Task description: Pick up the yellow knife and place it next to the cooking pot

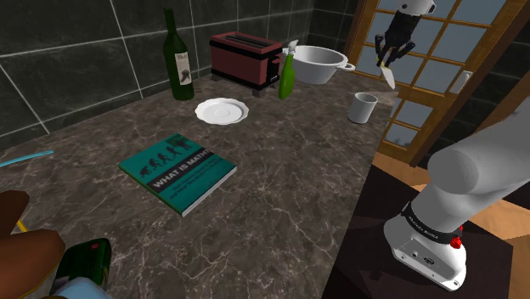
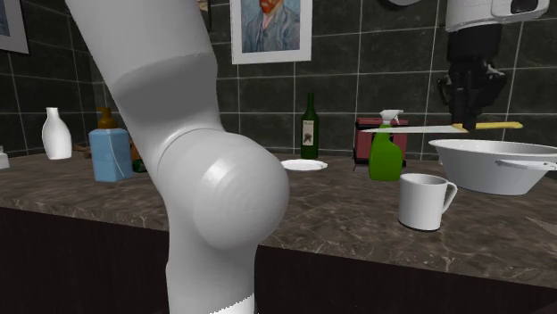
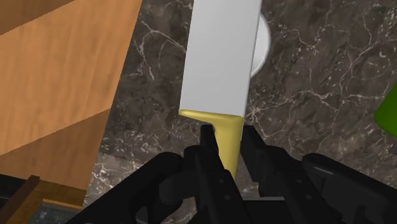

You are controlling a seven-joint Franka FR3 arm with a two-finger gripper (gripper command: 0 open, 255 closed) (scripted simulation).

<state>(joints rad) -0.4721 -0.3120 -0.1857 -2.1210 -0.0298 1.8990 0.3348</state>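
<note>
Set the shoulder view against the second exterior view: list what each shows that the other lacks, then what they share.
Shoulder view, not the second exterior view: the teal book and the wooden glazed door. Second exterior view, not the shoulder view: the framed portrait and the white vase. Both: the fingers shut on the yellow knife, the white cooking pot, mug, spray bottle, toaster, wine bottle and plate.

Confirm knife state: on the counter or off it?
Off it. The gripper clasps the knife by its yellow handle, held level in the air above the counter.
</note>
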